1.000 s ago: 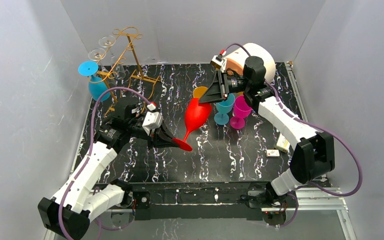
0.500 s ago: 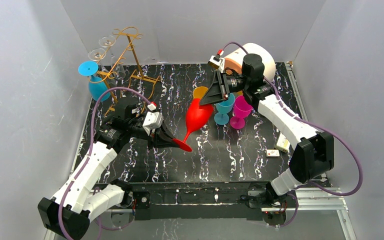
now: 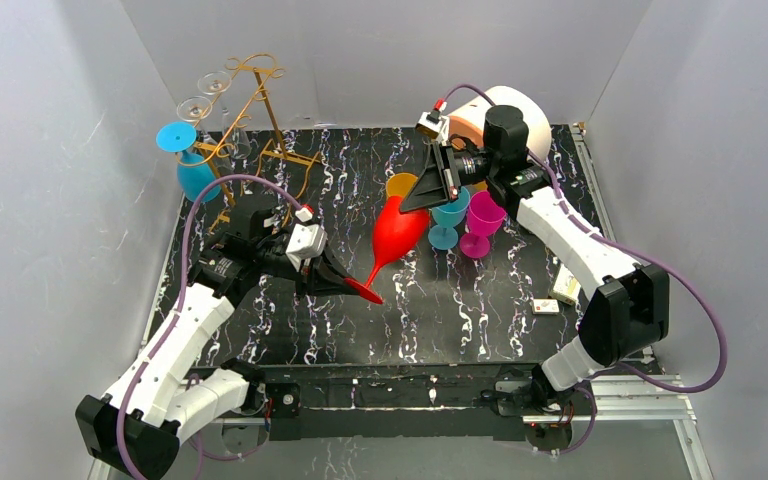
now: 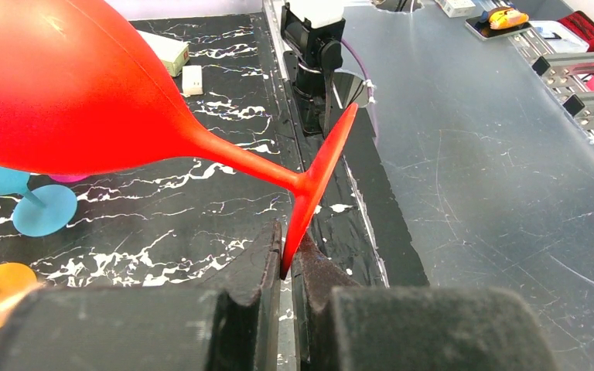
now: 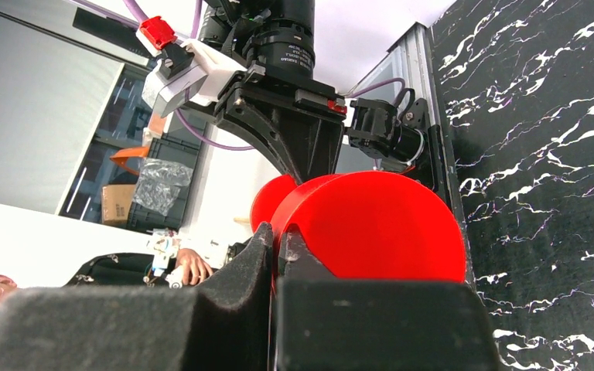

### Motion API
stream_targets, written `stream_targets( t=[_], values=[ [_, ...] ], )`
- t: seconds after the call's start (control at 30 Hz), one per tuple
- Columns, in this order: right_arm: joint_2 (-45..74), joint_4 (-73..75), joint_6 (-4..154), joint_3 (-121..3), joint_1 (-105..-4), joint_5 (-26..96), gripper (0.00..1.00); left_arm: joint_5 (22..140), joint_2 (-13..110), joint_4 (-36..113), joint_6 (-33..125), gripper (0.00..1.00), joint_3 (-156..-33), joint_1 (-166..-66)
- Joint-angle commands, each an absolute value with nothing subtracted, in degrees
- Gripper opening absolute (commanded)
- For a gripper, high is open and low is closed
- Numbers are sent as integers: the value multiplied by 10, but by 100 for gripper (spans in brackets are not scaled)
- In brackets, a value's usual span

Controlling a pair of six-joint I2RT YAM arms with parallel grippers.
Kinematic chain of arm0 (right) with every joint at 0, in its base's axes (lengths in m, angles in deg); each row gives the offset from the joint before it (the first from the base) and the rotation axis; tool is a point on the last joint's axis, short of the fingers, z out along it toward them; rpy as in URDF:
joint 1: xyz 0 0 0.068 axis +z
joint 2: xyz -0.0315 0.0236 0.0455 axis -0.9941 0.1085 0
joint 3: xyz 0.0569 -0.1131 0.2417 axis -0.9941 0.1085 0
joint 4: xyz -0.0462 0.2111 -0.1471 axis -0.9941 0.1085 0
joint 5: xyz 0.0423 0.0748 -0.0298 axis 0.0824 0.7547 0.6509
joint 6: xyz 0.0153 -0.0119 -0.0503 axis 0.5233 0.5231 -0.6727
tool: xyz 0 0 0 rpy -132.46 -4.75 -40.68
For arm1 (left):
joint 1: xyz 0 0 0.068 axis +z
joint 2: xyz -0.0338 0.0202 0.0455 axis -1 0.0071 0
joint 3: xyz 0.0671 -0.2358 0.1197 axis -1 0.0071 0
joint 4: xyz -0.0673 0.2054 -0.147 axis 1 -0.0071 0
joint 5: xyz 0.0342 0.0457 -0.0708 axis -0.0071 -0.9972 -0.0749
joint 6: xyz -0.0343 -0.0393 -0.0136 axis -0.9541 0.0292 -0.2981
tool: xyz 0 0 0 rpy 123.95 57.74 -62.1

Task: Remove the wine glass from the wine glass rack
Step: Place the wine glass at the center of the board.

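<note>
The red wine glass hangs tilted above the middle of the table, held at both ends. My left gripper is shut on the rim of its foot, and in the left wrist view the gripper pinches that thin edge. My right gripper is shut on the bowl's rim, and the red bowl fills the right wrist view beside that gripper. The gold wine glass rack stands at the back left, apart from both arms. A blue glass and clear glasses hang on it.
A teal glass, a magenta glass and an orange glass stand upright just behind the red one. A white roll sits at the back right. Two small boxes lie near the right edge.
My right gripper has shut on the red bowl's rim; its jaws stood slightly apart before. The left arm and the glass have barely moved.
</note>
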State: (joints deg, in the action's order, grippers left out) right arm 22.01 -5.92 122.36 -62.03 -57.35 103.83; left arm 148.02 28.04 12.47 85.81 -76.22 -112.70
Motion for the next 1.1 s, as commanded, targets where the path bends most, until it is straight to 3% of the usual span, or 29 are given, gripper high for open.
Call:
stream_targets(
  t=[0.0,0.17,0.23,0.47,0.6,0.8,1.0,1.07],
  values=[
    [215,-71,1201,-643,-565,1050,1,1471,283,126,854,0,-765,-1127],
    [213,-71,1199,-641,-564,1046,1,1481,287,126,857,2,-768,-1127],
    [212,-70,1198,-640,-565,1044,1,1482,287,126,860,13,-769,-1127],
    [209,-26,1158,-646,-565,1026,1,1460,278,126,863,37,-769,-1127],
    [209,-8,1141,-650,-565,1019,1,1446,274,126,858,57,-768,-1127],
    [209,78,1069,-666,-565,973,1,1432,271,121,846,72,-780,-1127],
    [200,147,1000,-687,-565,908,1,1406,254,111,843,98,-798,-1127],
    [188,173,973,-687,-564,861,1,1361,247,106,843,98,-813,-1127]
  ],
)
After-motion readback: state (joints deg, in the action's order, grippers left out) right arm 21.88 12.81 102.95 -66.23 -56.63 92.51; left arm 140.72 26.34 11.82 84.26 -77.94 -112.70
